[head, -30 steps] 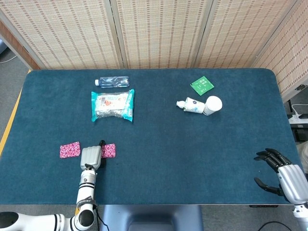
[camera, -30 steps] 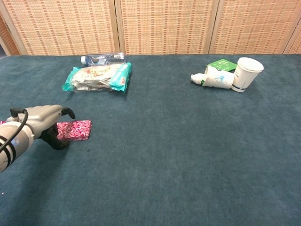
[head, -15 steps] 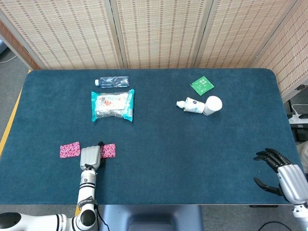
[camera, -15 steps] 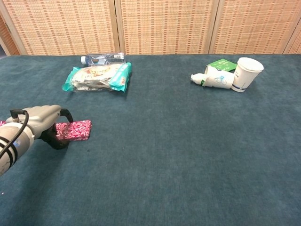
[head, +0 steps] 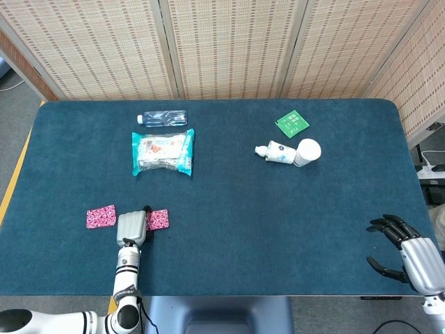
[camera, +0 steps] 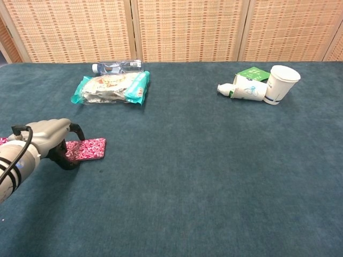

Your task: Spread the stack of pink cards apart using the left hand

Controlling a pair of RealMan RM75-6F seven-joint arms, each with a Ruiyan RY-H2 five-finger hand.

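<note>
Already, from the head view, the pink cards (head: 101,216) lie split on the tabletop (head: 278,223): one patch left of the left hand (head: 131,227), another right of it, so the spreading looks largely done. The right hand (head: 403,252) hangs released, well apart.

From the chest view, the left hand's fingers (camera: 64,155) press down beside the near card; whether they grasp anything, I cannot tell.

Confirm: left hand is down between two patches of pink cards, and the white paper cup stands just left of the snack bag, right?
Not quite. The white paper cup stands far right of the snack bag, as the head view shows. The left hand is down between the pink cards.
</note>
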